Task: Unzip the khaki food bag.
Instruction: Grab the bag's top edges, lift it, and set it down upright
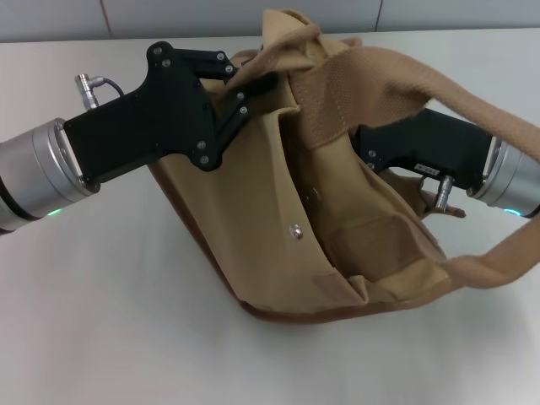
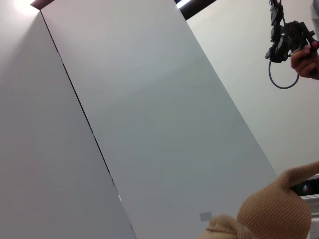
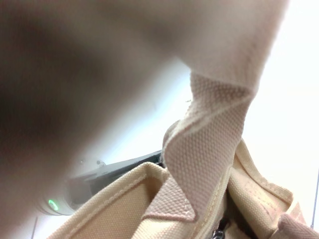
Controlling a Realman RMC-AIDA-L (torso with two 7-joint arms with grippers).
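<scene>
The khaki food bag [image 1: 253, 219] stands tilted in the middle of the white table in the head view, its snap-button pocket [image 1: 295, 229] facing me and its brown-trimmed base [image 1: 287, 316] low. My left gripper [image 1: 253, 83] is shut on the bag's top edge at its far left corner. My right gripper [image 1: 380, 145] reaches in from the right, its tip hidden behind a wide webbing handle [image 1: 337, 93]. The right wrist view shows that handle [image 3: 209, 144] close up over the bag's top opening [image 3: 124, 199]. A bit of khaki cloth [image 2: 279, 209] shows in the left wrist view.
The white table [image 1: 126, 321] surrounds the bag. The webbing handle [image 1: 498, 253] loops out to the right over my right arm. The left wrist view faces pale wall panels [image 2: 149, 109], with a person's hand holding a black device [image 2: 294, 45] far off.
</scene>
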